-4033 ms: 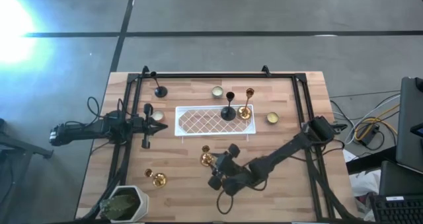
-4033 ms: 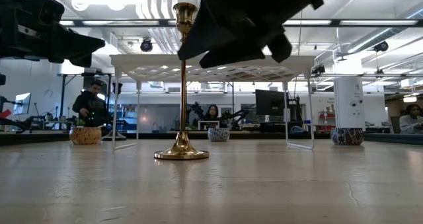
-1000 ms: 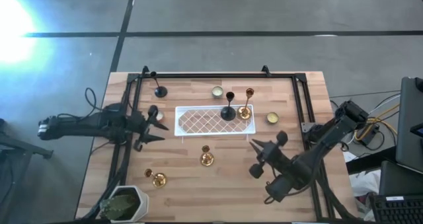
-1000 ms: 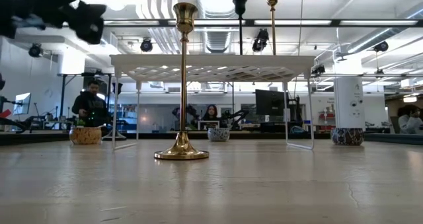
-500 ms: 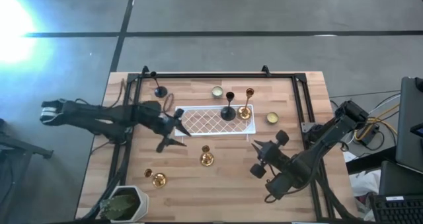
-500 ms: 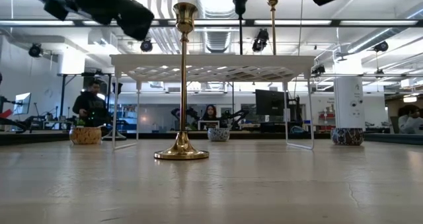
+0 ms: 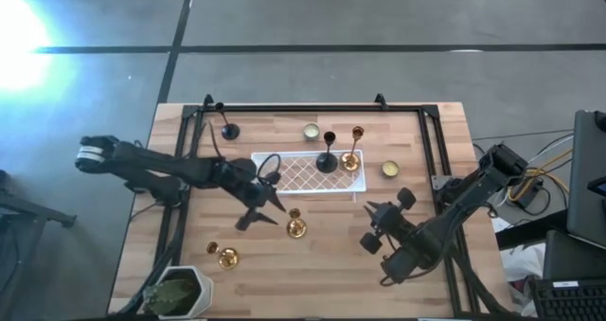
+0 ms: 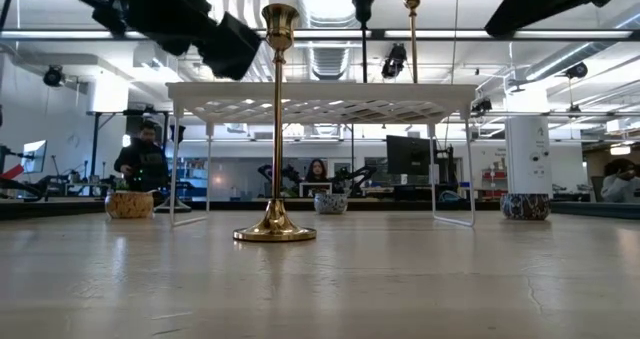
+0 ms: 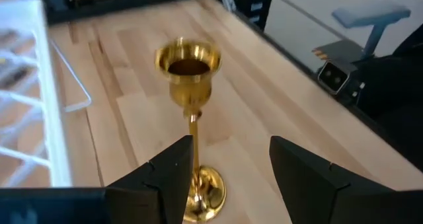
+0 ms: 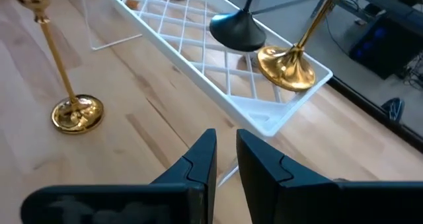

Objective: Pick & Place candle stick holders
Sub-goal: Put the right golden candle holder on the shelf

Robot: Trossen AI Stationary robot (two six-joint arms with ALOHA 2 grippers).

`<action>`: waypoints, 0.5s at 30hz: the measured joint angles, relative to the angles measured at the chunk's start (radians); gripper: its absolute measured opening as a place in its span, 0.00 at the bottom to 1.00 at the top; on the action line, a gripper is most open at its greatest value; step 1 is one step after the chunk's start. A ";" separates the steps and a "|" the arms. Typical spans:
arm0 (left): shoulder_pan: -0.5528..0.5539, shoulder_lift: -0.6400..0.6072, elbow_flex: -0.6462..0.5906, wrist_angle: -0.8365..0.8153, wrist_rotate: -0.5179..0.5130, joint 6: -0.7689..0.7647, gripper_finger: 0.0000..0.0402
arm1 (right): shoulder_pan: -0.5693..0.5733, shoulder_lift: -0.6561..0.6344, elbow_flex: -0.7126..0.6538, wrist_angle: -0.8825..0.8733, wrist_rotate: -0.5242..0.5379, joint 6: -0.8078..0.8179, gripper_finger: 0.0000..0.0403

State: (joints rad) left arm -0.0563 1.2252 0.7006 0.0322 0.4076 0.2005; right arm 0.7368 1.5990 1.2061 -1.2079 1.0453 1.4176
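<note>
A gold candle stick holder point(image 7: 295, 226) stands upright on its round base on the bare wood, near the tray's front edge. In the low view this gold holder point(image 8: 277, 129) is at centre. My left gripper point(image 7: 270, 215) is open just to its left. In the left wrist view the cup point(image 9: 188, 62) shows ahead, above the gap of my left gripper point(image 9: 231, 154). My right gripper point(image 7: 367, 210) hovers shut to its right. A black holder point(image 7: 327, 160) and a gold one point(image 7: 352, 158) stand on the white lattice tray point(image 7: 284, 174).
Another black holder point(image 7: 229, 130) stands at the far left, and a gold one point(image 7: 225, 256) sits near the front left. Tealight candles point(image 7: 311, 131) point(image 7: 390, 169) flank the tray. A plant pot point(image 7: 180, 291) fills the near left corner. A black frame point(image 7: 312, 108) rims the table.
My left gripper has swept from beside the tray's left end toward the table's right, up to the gold holder on the wood, and has opened. My right gripper has risen a little. No holder has moved.
</note>
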 joint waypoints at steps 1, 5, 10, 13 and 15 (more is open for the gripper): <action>0.000 0.009 0.000 0.004 -0.001 -0.001 0.51 | 0.000 0.000 -0.004 -0.001 0.000 0.011 0.14; 0.000 0.045 0.002 0.034 -0.001 -0.014 0.51 | 0.000 0.000 -0.013 0.002 0.000 0.027 0.15; -0.004 0.098 0.003 0.114 0.004 -0.021 0.51 | 0.000 0.000 -0.015 0.008 0.000 0.025 0.16; -0.005 0.126 0.003 0.173 0.025 -0.034 0.51 | 0.000 0.000 -0.015 0.009 0.000 0.024 0.15; -0.006 0.137 0.003 0.189 0.028 -0.038 0.51 | 0.000 0.000 -0.016 0.010 0.000 0.023 0.14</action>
State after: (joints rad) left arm -0.0620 1.3623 0.7039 0.2213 0.4355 0.1622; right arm 0.7368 1.5986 1.1903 -1.1976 1.0456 1.4409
